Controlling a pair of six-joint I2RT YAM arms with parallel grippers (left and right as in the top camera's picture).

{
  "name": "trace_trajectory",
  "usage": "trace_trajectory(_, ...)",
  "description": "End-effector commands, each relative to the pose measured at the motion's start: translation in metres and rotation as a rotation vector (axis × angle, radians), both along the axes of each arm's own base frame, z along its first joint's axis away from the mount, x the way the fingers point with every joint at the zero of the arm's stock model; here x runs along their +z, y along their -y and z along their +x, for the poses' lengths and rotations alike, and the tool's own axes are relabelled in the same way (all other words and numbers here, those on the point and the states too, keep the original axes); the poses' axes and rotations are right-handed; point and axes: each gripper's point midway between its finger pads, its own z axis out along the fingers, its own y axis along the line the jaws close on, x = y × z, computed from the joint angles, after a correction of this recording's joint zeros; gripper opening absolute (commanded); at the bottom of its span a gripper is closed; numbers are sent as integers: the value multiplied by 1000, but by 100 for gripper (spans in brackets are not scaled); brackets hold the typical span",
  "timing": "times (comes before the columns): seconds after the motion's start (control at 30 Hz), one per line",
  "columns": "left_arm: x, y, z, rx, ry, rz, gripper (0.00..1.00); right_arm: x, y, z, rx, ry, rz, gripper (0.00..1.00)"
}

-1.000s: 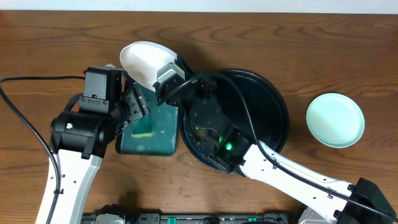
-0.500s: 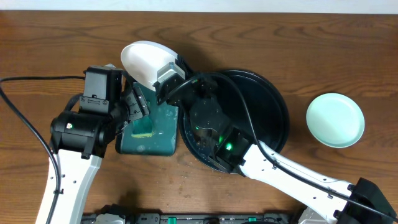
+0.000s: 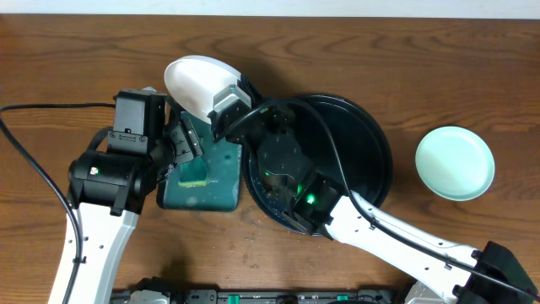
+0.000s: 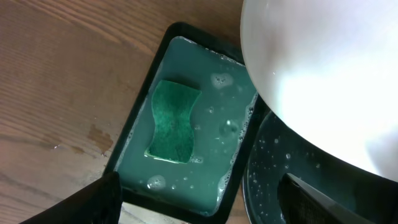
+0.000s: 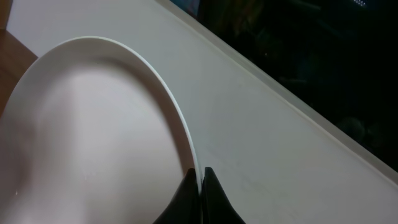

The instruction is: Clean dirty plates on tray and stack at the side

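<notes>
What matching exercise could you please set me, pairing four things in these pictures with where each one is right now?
Things:
1. sponge
2. black tray
3. white plate
4. aqua plate

Places:
A. pinched at its rim by the right gripper, tilted
B. lying flat and alone, apart from both trays
C. lying in the soapy water of the green tray
D. close beside the green tray

Pairs: 1-C, 2-D, 3-A, 4-B.
</notes>
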Motion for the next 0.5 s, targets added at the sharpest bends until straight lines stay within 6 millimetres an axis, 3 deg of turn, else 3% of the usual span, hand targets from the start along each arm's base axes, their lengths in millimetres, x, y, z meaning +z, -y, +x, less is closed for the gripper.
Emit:
trace_trajectory(0.0,6,0,1,-6,13,-3,80,22,1,-7,3,31,40,1)
trace_trajectory(0.47,6,0,1,-6,13,-3,81,22,5,-6,-17,30,40,1)
